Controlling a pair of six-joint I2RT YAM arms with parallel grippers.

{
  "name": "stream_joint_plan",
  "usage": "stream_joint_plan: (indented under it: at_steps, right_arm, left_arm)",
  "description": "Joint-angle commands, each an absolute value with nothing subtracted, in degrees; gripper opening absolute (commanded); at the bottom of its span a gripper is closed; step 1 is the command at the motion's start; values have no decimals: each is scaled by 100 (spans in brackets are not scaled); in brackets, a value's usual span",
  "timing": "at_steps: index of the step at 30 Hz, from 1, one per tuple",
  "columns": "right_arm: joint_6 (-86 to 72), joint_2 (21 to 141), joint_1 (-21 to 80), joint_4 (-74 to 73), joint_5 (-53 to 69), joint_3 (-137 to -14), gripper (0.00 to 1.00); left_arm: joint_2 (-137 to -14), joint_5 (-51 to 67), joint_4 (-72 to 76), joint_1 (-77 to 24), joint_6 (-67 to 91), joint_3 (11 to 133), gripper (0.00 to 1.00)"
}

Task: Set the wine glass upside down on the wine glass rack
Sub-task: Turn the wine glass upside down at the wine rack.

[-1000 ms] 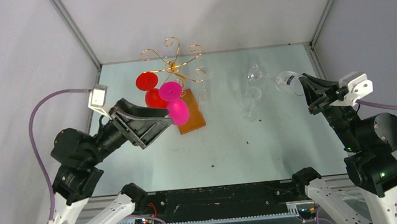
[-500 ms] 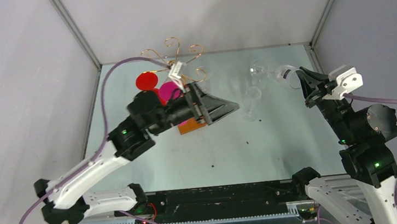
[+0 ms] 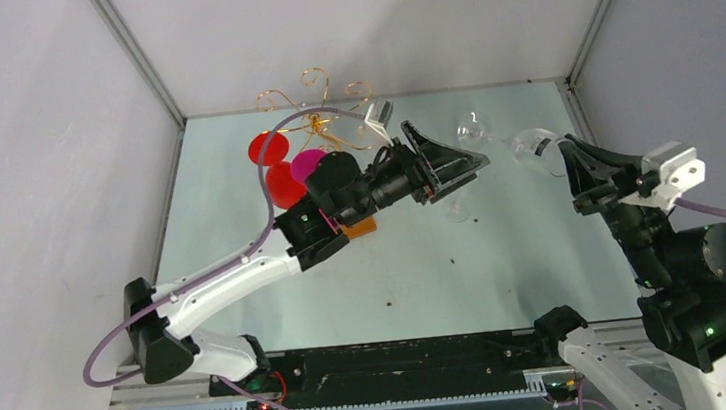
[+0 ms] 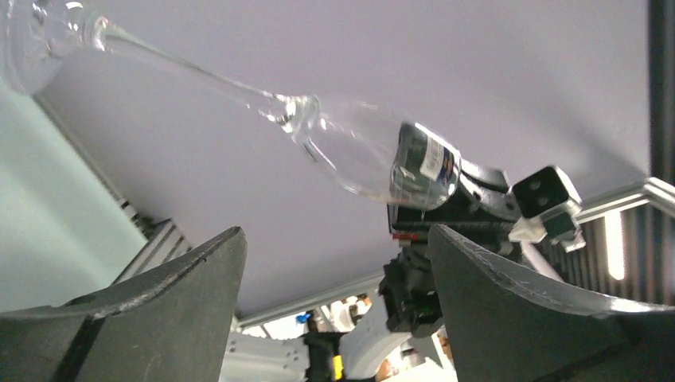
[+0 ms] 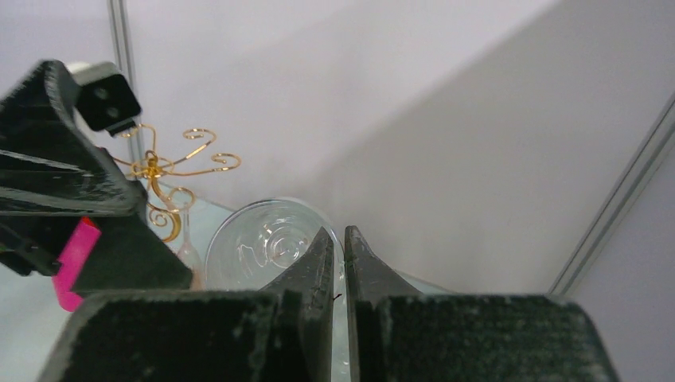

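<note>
Two arms meet over the table. The left gripper (image 4: 334, 239) gapes wide and empty, while the right gripper (image 5: 336, 235) is pinched on the rim of one clear wine glass (image 3: 534, 143), held sideways in the air. One wine glass rack (image 3: 316, 119) stands well apart, with one red glass (image 3: 282, 182) and one pink glass (image 3: 307, 163) on it.

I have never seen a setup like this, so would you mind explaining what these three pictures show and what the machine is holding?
These are two robot arms bolted at the near edge of a table. One picture looks down from a fixed camera above and behind them; the other two come from a camera on each wrist, showing that arm's own fingers. At the far side stands a gold wire wine glass rack with a red glass and a pink one at it. The right gripper is shut on the rim of a clear wine glass, holding it tilted in the air. The left gripper is open and points towards that glass without touching it.
</note>
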State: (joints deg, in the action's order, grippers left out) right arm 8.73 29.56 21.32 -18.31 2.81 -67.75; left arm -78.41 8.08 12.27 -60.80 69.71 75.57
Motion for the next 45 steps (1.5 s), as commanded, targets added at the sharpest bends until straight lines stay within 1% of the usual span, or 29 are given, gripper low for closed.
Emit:
stream_joint_plan:
  at_steps: [1, 10, 13, 15, 25, 27, 32, 37, 39, 41, 45]
  right_arm:
    - [432, 2700, 2166, -1274, 328, -6806, 0]
    - [153, 2480, 2152, -1334, 408, -6767, 0]
    - [126, 2439, 2145, -1357, 461, -6759, 0]
    - [126, 2413, 2132, -1377, 490, -6765, 0]
    - [217, 2233, 2068, -1514, 746, -6733, 0]
    - [253, 2167, 2059, -1482, 813, -6662, 0]
    - [432, 2024, 2029, -1478, 1140, -6556, 0]
    - [593, 1947, 2014, -1598, 1304, -6548, 0]
    - [654, 1907, 2012, -1667, 1396, -6540, 0]
    - [719, 1864, 2013, -1759, 1515, -6542, 0]
    - [783, 1771, 2003, -1939, 1648, -6543, 0]
  left_arm:
    - [-8086, 599, 2369, -6185, 7758, 7825, 89]
    - [-8769, 329, 3115, -6386, 8638, 8159, 82]
    - [-9042, 225, 3465, -6438, 8885, 8235, 76]
    - [-9168, 138, 3595, -6468, 9023, 8297, 74]
    - [-9525, 18, 3721, -6521, 9358, 8534, 70]
    - [-9562, 22, 3760, -6521, 9368, 8545, 67]
    - [-9610, -154, 3784, -6521, 9351, 8660, 56]
    - [-9615, -212, 3696, -6521, 9232, 8788, 48]
    - [-9581, -234, 3644, -6521, 9122, 8853, 42]
    - [-9549, -244, 3525, -6521, 8949, 8960, 40]
    - [-9487, -217, 3220, -6521, 8573, 9222, 37]
